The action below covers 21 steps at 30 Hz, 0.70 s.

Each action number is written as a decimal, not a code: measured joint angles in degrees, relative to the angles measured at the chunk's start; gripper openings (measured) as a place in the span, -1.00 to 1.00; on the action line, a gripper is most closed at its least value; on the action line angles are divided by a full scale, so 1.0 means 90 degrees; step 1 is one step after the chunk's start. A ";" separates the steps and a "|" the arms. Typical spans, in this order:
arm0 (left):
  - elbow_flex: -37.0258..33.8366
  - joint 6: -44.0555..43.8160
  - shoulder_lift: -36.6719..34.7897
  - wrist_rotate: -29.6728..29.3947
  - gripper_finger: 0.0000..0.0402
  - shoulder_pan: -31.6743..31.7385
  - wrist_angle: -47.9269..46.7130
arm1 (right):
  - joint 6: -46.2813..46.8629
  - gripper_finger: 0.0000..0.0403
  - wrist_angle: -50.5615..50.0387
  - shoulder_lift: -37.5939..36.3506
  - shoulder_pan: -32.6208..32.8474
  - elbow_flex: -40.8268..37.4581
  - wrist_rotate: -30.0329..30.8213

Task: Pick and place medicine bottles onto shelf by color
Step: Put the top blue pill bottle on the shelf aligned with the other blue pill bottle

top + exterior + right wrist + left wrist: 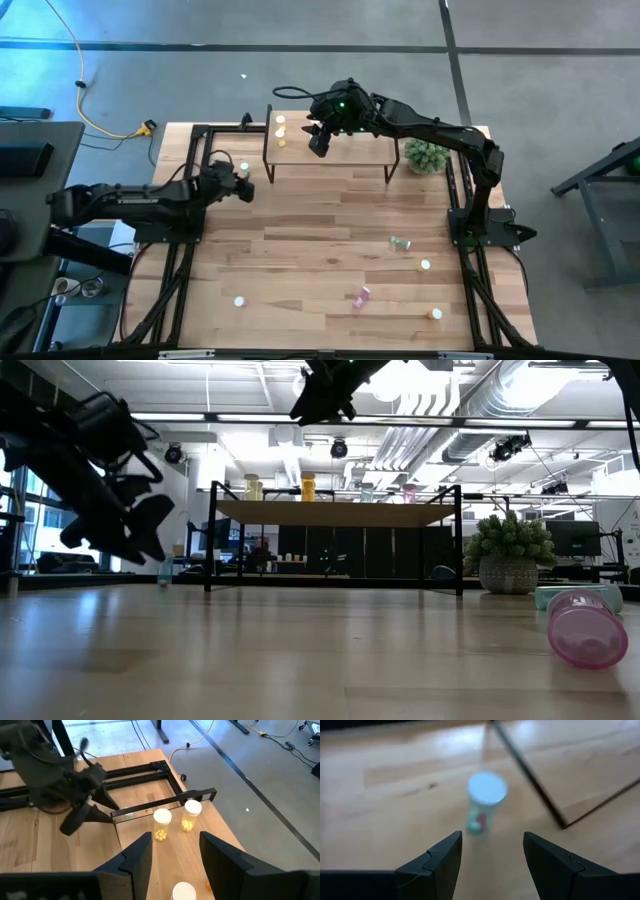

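Left gripper (490, 857) jaws apart, empty, lined up on upright green bottle (483, 802) standing on worktop (330, 230) just beside shelf leg (530, 775). Right gripper (172, 857) jaws apart, empty, hovering over shelf (350, 150) near two yellow bottles (172, 822). Others scattered on worktop, pink bottle (585, 625) lying on its side. Risk: a finger clips the green bottle's cap and tips it, or bumps the leg.

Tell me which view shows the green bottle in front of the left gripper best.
The left wrist view: the green bottle stands upright, white cap up, just ahead of the open left gripper. The high view shows it only as a speck beside the shelf; the low view shows a sliver; the right wrist view doesn't clearly show it.
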 joint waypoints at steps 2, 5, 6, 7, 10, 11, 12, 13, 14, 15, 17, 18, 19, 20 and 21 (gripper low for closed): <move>0.0000 -0.0151 0.0319 0.0123 -0.01 0.0139 0.0025 | 0.0000 -0.23 0.0013 0.0000 0.0000 0.0000 -0.0002; 0.0000 -0.0241 0.0696 0.0182 -0.01 0.0223 0.0100 | 0.0019 -0.23 0.0013 0.0000 0.0000 0.0000 -0.0002; -0.0002 -0.0214 0.0802 0.0182 -0.01 0.0235 0.0183 | 0.0054 -0.23 0.0013 0.0000 0.0000 0.0000 -0.0002; -0.0002 -0.0123 0.0903 0.0186 -0.01 0.0237 0.0307 | 0.0092 -0.23 0.0013 0.0000 0.0000 0.0000 -0.0002; -0.0002 0.0341 0.1186 0.0191 -0.01 0.0237 0.0770 | 0.0112 -0.23 0.0013 0.0000 0.0000 0.0000 -0.0002; -0.0002 0.0499 0.1280 0.0192 -0.01 0.0237 0.0876 | 0.0112 -0.23 0.0013 0.0000 0.0000 0.0000 -0.0002; 0.0000 0.0651 0.1360 0.0191 -0.01 0.0237 0.0945 | 0.0112 -0.23 0.0013 0.0000 0.0000 0.0000 -0.0002; -0.0002 0.0778 0.1442 0.0191 -0.01 0.0237 0.0984 | 0.0112 -0.23 0.0013 0.0000 0.0000 0.0000 -0.0002; -0.0002 0.0864 0.1512 0.0189 -0.01 0.0239 0.0994 | 0.0109 -0.23 0.0013 0.0000 0.0000 0.0000 -0.0002; -0.0002 0.0896 0.1573 0.0187 -0.01 0.0240 0.0985 | 0.0108 -0.23 0.0013 0.0000 0.0000 -0.0002 -0.0002; -0.0002 0.0922 0.1685 0.0187 -0.01 0.0242 0.0989 | 0.0102 -0.23 0.0013 0.0000 0.0000 -0.0002 -0.0002; -0.0002 0.0974 0.1730 0.0186 -0.01 0.0242 0.1011 | 0.0100 -0.23 0.0013 0.0000 0.0000 -0.0002 -0.0002; -0.0002 0.1066 0.1774 0.0186 -0.01 0.0242 0.1057 | 0.0100 -0.23 0.0013 0.0000 0.0000 -0.0002 -0.0002; -0.0002 0.1180 0.1820 0.0184 -0.01 0.0242 0.1132 | 0.0100 -0.23 0.0013 0.0000 0.0000 -0.0002 -0.0002; -0.0002 0.1323 0.1864 0.0184 -0.01 0.0242 0.1234 | 0.0100 -0.23 0.0013 0.0000 0.0000 -0.0002 -0.0002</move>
